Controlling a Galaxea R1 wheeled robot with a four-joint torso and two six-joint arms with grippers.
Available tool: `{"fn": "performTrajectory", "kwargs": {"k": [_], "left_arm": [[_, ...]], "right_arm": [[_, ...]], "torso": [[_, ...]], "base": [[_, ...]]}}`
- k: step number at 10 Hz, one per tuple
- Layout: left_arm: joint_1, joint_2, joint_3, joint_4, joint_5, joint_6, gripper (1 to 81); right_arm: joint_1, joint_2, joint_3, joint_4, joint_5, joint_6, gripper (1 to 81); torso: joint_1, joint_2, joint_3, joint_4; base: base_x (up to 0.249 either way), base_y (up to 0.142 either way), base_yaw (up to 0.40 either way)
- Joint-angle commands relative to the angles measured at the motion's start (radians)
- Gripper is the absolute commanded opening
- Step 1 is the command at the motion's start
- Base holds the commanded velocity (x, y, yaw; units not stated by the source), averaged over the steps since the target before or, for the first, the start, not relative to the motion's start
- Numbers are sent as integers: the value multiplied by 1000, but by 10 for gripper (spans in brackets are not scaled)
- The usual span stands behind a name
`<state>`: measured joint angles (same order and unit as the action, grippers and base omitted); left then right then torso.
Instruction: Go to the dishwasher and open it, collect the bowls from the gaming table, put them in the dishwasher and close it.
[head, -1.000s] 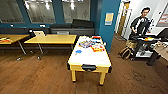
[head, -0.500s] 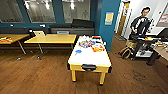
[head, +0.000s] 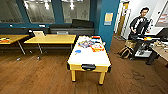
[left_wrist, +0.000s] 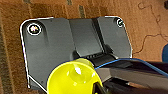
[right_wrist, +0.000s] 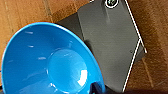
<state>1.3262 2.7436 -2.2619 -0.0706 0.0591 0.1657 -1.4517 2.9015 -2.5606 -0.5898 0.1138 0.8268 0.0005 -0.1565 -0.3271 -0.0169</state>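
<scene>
Blue bowl: plain, shallow and glossy, carried in the right hand. It hangs over the wooden floor and the robot's own dark plate. The hand is closed on the rim at one edge, and little of the grip can be seen.

Yellow bowl: same form, gripped at its rim by the left hand, which is also closed. It too hangs over the dark plate and floor.

Gaming table: white tabletop with a pale yellow edge, standing straight ahead of the robot, near, with its short end towards it.
- Far half of the tabletop: a cluster of coloured items, too blurred to name.
- Near the left edge: a small blue object, possibly another bowl. This is not certain.

Handling, as a judgement: both hands are loaded, so the carry matters most. Keep both bowls level and both grips firm. A rim grip gives little margin if the base jolts or an arm swings.

Surroundings:
- Yellow-topped tables, left of and behind the gaming table, close to its far corner.
- Teal pillar, just beyond its right side.
- Person with a control rig, standing well to the right.
- Thin cable, lying on the floor and a snag risk for the wheels.
</scene>
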Motion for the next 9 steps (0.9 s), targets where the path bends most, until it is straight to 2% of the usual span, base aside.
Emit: {"fn": "performTrajectory", "kwargs": {"k": [1,4,9], "left_arm": [[-48,-10,1,6,64,9,10],[-48,13,-42,9,65,11,10],[-46,19,-50,9,64,11,10]], "right_arm": [[32,4,13,-21,-20,-5,10],[30,4,13,-22,-20,-5,10],[29,6,10,-30,-20,-5,10]], "torso": [[0,0,0,0],[0,0,0,0],[0,0,0,0]], "base": [[0,0,-346],[0,0,-390],[0,0,-395]]}}
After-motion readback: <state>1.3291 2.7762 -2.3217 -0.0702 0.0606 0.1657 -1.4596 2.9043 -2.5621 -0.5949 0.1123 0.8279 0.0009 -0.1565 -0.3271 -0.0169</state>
